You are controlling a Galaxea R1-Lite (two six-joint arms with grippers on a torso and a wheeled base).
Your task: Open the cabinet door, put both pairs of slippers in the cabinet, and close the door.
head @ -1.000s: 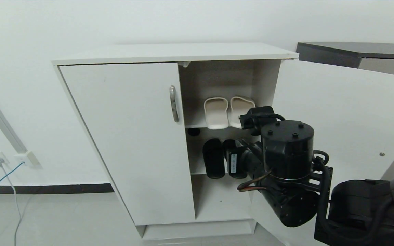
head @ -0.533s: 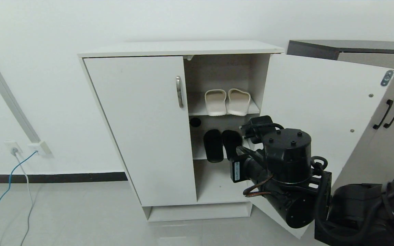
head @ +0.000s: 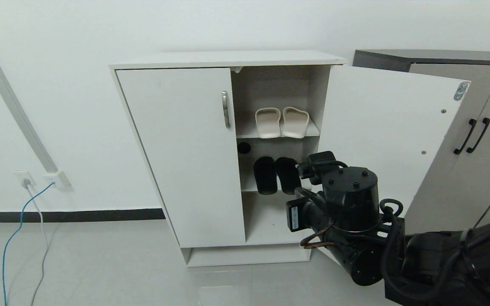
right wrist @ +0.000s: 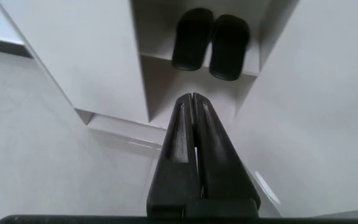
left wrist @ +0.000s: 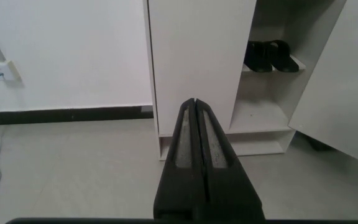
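Head view: the cabinet point(head: 177, 148) stands with its right door point(head: 381, 127) open, beige slippers point(head: 282, 122) on the upper shelf point(head: 245, 130) and black slippers point(head: 276, 174) on the one below.

Left wrist view: the left claw point(left wrist: 194, 102) is clenched and empty above the floor point(left wrist: 73, 168).

Right wrist view: the right claw point(right wrist: 193, 98) is clenched and empty, near the black slippers.

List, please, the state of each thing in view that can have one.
Right cabinet door: open.
Left cabinet door: shut.
White slippers: on the upper shelf.
Black slippers: on the middle shelf.
Left claw: shut, empty.
Right claw: shut, empty.
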